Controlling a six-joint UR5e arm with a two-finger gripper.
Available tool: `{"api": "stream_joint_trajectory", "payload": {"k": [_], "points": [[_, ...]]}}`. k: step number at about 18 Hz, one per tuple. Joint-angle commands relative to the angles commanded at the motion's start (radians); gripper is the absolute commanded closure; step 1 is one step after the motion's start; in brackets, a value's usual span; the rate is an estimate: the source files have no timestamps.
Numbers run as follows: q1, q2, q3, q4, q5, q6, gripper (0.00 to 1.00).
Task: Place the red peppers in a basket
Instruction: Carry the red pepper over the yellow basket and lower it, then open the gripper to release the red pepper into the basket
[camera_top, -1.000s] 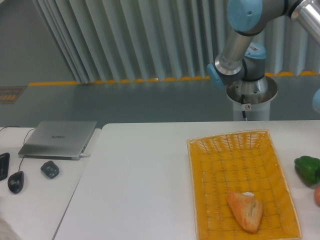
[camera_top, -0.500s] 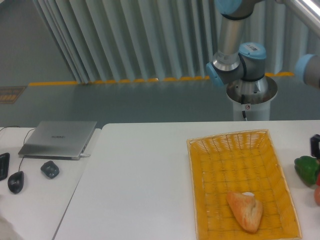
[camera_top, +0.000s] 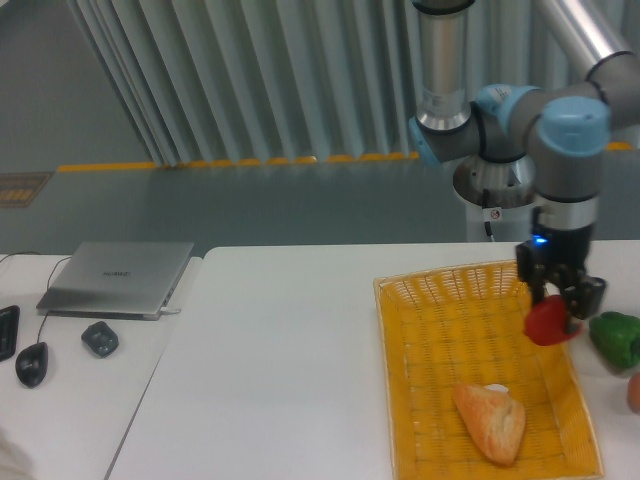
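- A white bench (camera_top: 300, 360) is seen from a fixed camera, with a robot arm reaching down from the upper right.
- The claw (camera_top: 560, 300) is closed around the red pepper (camera_top: 548, 322), which is gripped from above and held clear of any surface.
- The red pepper hangs above the right-hand edge of the basket (camera_top: 440, 330), a large yellow-orange wicker tray with low flared sides, towards its far half.
- A bread roll (camera_top: 491, 421) lies inside the basket, in its near half, well apart from the held pepper.
- A green pepper (camera_top: 616, 338) rests on the bench just outside the basket's right side, close to the claw.
- At the far left, a closed laptop (camera_top: 118, 277) and a computer mouse (camera_top: 32, 363) are set on a separate surface.
- The carrying step is judged to be in hand: the pepper is lifted but not yet placed.
- For the next move, a short shift to the left over the open weave, a lowering, and an opening of the claw are judged to be needed, with the bread roll avoided.
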Motion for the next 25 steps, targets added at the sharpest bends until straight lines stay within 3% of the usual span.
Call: {"api": "stream_joint_trajectory", "payload": {"k": [5, 15, 17, 19, 22, 25], "points": [[-0.109, -0.018, -0.040, 0.002, 0.045, -0.005, 0.57], [-0.181, -0.049, -0.067, 0.000, 0.082, -0.015, 0.54], [-0.187, -0.055, -0.072, 0.002, 0.082, -0.023, 0.44], [-0.209, -0.057, -0.072, 0.002, 0.083, -0.026, 0.23], [-0.226, -0.055, -0.071, 0.003, 0.089, -0.028, 0.00], [-0.229, -0.052, -0.072, 0.000, 0.117, -0.029, 0.00]]}}
